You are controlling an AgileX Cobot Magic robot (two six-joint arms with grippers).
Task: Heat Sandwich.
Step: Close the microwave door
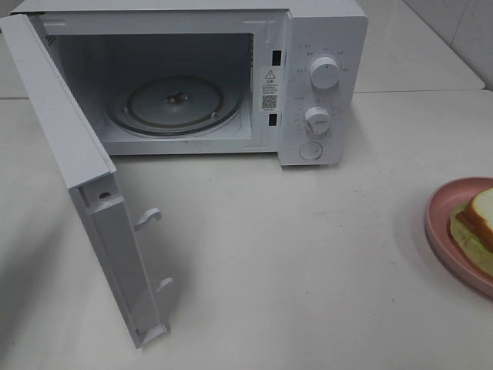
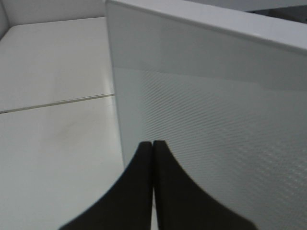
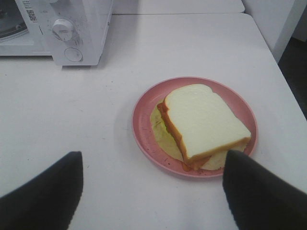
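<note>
The sandwich [image 3: 204, 120], white bread over orange-red and pale green filling, lies on a round pink plate [image 3: 144, 124] on the white table. My right gripper [image 3: 154, 154] hangs open just short of the plate, its dark fingers [image 3: 48, 191] spread wider than the plate, with nothing between them. In the high view the sandwich [image 1: 477, 220] and plate [image 1: 443, 208] sit at the far right edge, and neither gripper shows there. My left gripper [image 2: 152, 143] is shut and empty, its tips close to the outer face of the microwave door [image 2: 206, 124].
The white microwave [image 1: 323, 46] stands at the back with its door [image 1: 69, 154] swung wide to the left. A glass turntable [image 1: 176, 104] lies in the empty cavity. Two knobs [image 1: 322, 73] are on its right panel. The table's right edge [image 3: 288, 91] runs past the plate.
</note>
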